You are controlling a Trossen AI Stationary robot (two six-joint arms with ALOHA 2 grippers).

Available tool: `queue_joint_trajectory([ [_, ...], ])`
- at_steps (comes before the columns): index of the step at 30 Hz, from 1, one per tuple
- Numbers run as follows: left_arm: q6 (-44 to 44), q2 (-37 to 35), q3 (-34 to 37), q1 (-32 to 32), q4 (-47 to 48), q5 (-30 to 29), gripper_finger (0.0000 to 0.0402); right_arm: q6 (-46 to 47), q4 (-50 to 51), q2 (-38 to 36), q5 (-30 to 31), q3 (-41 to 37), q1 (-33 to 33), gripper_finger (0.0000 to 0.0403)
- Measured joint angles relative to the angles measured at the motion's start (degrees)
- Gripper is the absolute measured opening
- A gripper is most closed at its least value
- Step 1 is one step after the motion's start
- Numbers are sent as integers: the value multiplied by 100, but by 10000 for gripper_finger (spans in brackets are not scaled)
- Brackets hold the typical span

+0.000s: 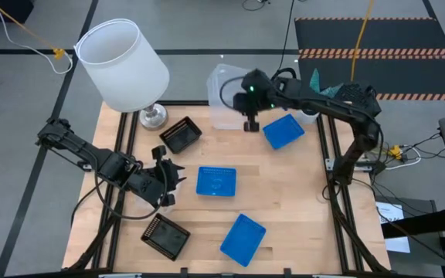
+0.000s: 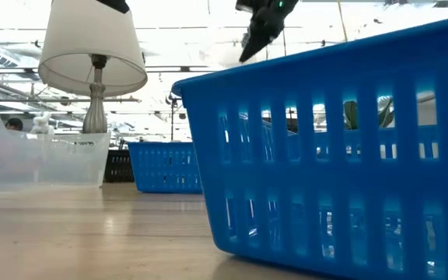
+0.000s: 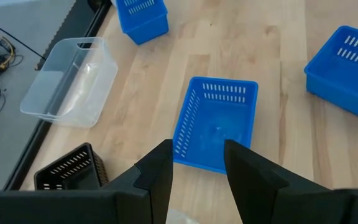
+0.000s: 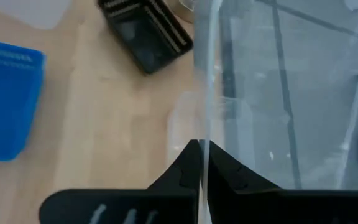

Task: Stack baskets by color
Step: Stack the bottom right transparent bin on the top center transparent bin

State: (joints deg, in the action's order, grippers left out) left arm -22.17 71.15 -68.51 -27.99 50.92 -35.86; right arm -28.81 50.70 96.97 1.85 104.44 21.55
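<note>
Far left of the table, seen from above: left arm reaching in from the edge, white lampshade [image 1: 122,60] on its lamp at the far corner. Just right of the lamp base, one black basket [image 1: 181,135] on the wood; a second black basket [image 1: 165,235] well apart at the near edge. Between the two, left gripper [image 1: 170,184] raised over the table, fingers [image 3: 156,168] spread with bare wood showing in the gap, nothing clearly gripped; pale patch low between them, cannot tell what. Just beyond that gripper, centre blue basket [image 1: 216,181] flat and upright, open side up. Further right at the near edge, another blue basket [image 1: 242,238], turned at an angle. At the far edge, clear basket [image 1: 222,89] hanging partly off the tabletop; cannot tell whether single or stacked. Right gripper [image 1: 250,125] at its near side, pinched tight on the clear wall [image 4: 260,93], per the right wrist view. Just right of that, third blue basket [image 1: 283,131], angled, close beside the gripper. Blue baskets all apart, none stacked
</note>
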Motion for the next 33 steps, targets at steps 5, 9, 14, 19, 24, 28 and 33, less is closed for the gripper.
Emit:
queue_joint_trajectory([
  [5,1,0,0,0,1,-2,145,-36,-134,446,-70,0,446,0],
  [9,-40,1,0,-7,0,-2,145,47,-124,828,-68,-4,564,0],
  [14,-46,-1,0,-7,0,-2,145,93,-118,1223,-53,-4,534,2],
  [19,-53,-1,0,-7,0,-2,145,64,-133,1465,-42,-4,440,3],
  [24,-63,0,0,-7,0,-2,145,-11,-143,1637,-9,-4,382,4],
  [28,-110,-1,0,-7,0,-2,145,-63,-224,1644,131,-106,396,5],
  [33,-107,1,146,-7,-101,-2,145,-100,-397,1641,136,-304,403,5],
])
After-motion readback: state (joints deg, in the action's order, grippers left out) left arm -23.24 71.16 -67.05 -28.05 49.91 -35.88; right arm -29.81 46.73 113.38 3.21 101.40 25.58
